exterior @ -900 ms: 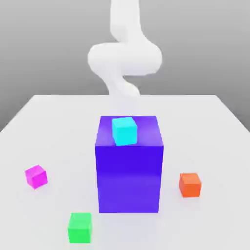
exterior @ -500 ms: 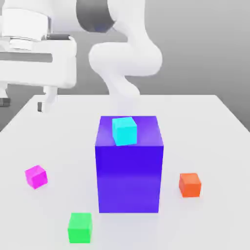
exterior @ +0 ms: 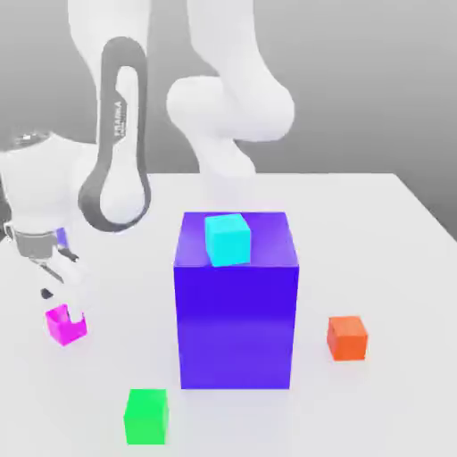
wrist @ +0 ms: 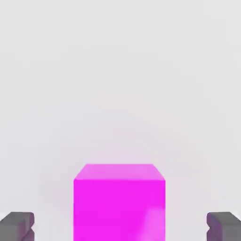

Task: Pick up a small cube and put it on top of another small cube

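Observation:
The small magenta cube (exterior: 62,327) lies on the white table (exterior: 384,241) at the exterior view's left. My gripper (exterior: 62,311) has come down right over it. In the hand view the magenta cube (wrist: 119,202) sits between the two dark fingertips (wrist: 18,226) of my gripper (wrist: 120,228), with a gap on each side, so the gripper is open and not touching it. The small green cube (exterior: 145,416) rests near the table's front edge, apart from the magenta one.
A big blue-purple block (exterior: 236,312) stands mid-table with a cyan cube (exterior: 227,238) on top. An orange cube (exterior: 347,338) lies at the exterior view's right of the block. The arm's white links rise behind the block.
The arm came into view and swung down from high at the upper left to the magenta cube. None of the cubes has moved.

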You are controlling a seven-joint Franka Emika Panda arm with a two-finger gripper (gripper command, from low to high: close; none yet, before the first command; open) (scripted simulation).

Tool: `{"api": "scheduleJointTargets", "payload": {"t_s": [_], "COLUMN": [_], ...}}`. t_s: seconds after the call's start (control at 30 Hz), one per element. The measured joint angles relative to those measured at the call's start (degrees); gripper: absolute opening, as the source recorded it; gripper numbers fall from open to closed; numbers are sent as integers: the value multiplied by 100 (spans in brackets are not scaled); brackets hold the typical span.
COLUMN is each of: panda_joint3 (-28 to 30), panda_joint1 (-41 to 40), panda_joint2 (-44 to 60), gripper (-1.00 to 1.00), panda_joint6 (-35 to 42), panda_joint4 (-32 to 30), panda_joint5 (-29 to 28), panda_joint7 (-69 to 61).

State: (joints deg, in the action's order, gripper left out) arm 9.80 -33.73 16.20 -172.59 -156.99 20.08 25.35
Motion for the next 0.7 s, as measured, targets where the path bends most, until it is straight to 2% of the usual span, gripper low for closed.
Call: {"api": "scheduleJointTargets", "payload": {"t_s": [0.03, 0.27, 0.33, 0.43, 0.5, 0.7], "panda_joint3": [-192, -214, 137, 618, 763, 342], "panda_joint1": [-168, -193, 84, 382, 475, 932], "panda_joint2": [141, 145, -160, -763, -1078, -447], "gripper": [-100, -100, -100, -100, -100, -100], "panda_joint6": [-115, -116, 119, 555, 820, 961], "panda_joint4": [33, 33, -45, -191, -205, 868], "panda_joint5": [108, 91, -234, -1005, -1471, -1979], "panda_joint7": [-86, -71, 180, 755, 1072, 811]}}
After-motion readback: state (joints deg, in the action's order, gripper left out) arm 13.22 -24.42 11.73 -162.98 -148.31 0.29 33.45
